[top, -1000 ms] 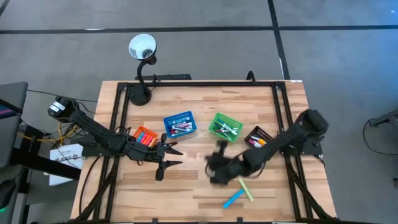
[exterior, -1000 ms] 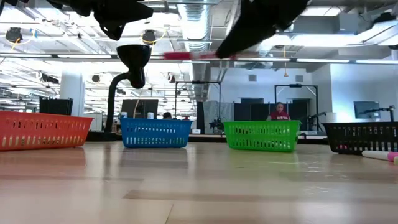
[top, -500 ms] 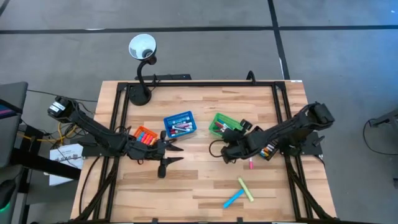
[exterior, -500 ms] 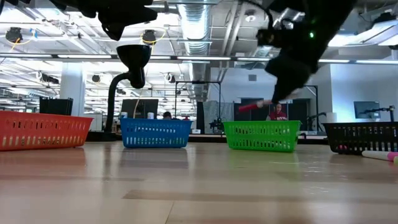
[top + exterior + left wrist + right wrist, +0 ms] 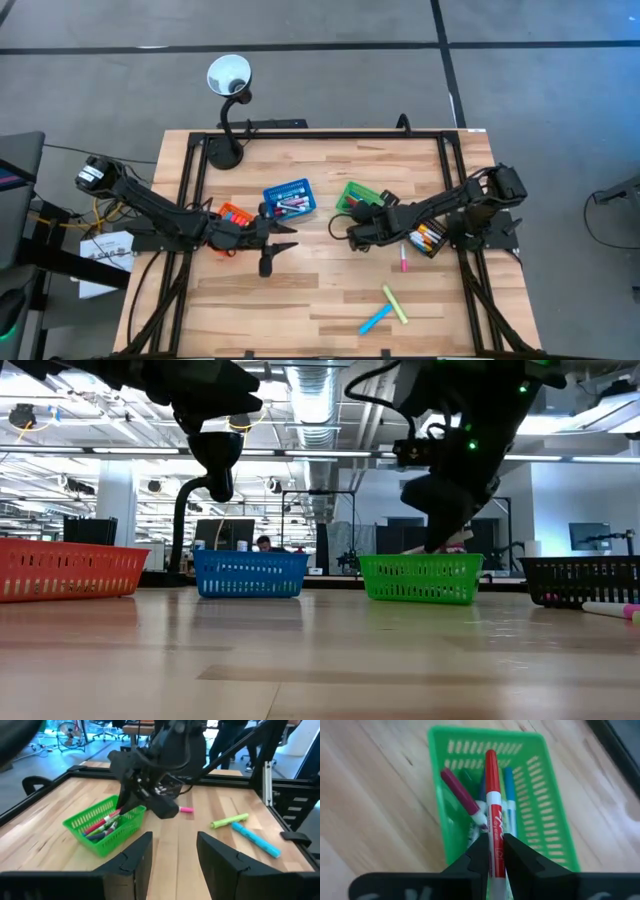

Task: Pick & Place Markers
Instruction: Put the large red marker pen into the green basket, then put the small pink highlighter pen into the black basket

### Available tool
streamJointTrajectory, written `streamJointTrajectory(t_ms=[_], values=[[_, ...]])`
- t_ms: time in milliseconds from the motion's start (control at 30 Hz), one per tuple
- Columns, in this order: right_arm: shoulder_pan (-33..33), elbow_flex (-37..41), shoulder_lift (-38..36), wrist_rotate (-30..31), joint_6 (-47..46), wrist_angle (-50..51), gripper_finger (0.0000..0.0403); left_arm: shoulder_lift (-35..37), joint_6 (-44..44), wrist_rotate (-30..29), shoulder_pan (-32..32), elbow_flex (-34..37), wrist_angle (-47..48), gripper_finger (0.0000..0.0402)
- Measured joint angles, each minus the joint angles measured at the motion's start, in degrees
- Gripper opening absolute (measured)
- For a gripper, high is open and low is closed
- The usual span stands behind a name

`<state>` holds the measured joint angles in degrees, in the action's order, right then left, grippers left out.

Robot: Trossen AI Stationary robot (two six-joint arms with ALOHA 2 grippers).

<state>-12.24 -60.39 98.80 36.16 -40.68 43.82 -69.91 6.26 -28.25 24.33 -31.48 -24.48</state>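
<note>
My right gripper (image 5: 493, 854) (image 5: 352, 224) is shut on a white-barrelled marker with a red cap (image 5: 491, 795). It hovers over the near part of the green mesh basket (image 5: 540, 805) (image 5: 358, 198), just above its rim (image 5: 420, 565) in the low view. That basket holds a maroon marker (image 5: 461, 795), blue ones and others. Three loose markers lie flat on the table: pink (image 5: 404, 263), yellow-green (image 5: 396, 303) and blue (image 5: 376, 320). My left gripper (image 5: 276, 240) (image 5: 172, 860) is open and empty, above the table near the orange basket (image 5: 232, 214). My right gripper pinches the marker's white barrel (image 5: 493, 827) between its two fingers, near the end away from the cap. The marker lies along the fingers and sticks out past them. Its red cap (image 5: 490, 767) points into the green basket. Whether it touches the markers inside, I cannot tell.
A blue basket (image 5: 290, 198) with markers stands left of the green one, and a black basket (image 5: 428, 238) with markers stands by the table's right rail. A desk lamp (image 5: 228, 80) rises at the far left corner. Mostly bare wood fills the near half of the table.
My right gripper has carried the red-capped marker from the table's middle toward the far edge and down, ending over the green basket. The marker was high and level, and now points down into the basket. The left arm has barely shifted.
</note>
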Motion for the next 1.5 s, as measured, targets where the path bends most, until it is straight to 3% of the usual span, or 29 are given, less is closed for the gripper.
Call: streamJointTrajectory(t_ms=[500,600,700,800,933,1000,1100,1167,1233,1400,1500], values=[[0.4,0.0,0.0,-1.8,0.1,-1.1,0.0148,0.0,2.9,2.8,-0.2,0.4,0.0,0.0150],[0.4,-1.6,0.0,-5.5,0.1,0.4,0.0159,0.0,3.0,3.3,-0.2,0.4,-0.1,0.0150],[0.4,-5.7,-0.1,-12.0,0.1,3.6,0.0159,0.0,2.4,3.3,-0.2,0.4,-2.4,0.0150],[-0.6,-10.1,-0.1,-14.2,0.1,6.2,0.0147,0.1,1.2,6.1,-0.7,0.3,-8.7,0.0150],[-4.4,-16.7,-0.1,-13.7,0.1,13.1,0.0124,0.2,1.0,19.0,-2.2,-2.0,-8.6,0.0150],[-7.2,-19.3,-0.1,-12.1,-0.6,16.2,0.0114,0.2,-0.9,20.3,-2.6,-3.4,-9.0,0.0150],[-12.1,-20.7,-0.8,-3.7,-2.5,19.6,0.0105,0.2,-3.1,18.6,-3.0,-4.5,-9.0,0.0150],[-15.5,-20.7,-0.9,2.7,-6.9,23.6,0.0102,0.2,-3.1,18.4,-3.0,-4.6,-9.0,0.0150],[-18.3,-20.7,-1.0,5.2,-15.5,31.3,0.0102,0.2,-3.1,18.4,-2.9,-4.5,-8.9,0.0150],[-23.6,-18.1,-1.2,5.1,-40.8,46.2,0.0102,0.2,-3.1,18.4,-3.1,-4.5,-8.9,0.0150],[-26.9,-13.2,-2.7,3.1,-42.9,43.8,0.0102,0.2,-3.1,18.4,-3.6,-4.5,-8.9,0.0150]])
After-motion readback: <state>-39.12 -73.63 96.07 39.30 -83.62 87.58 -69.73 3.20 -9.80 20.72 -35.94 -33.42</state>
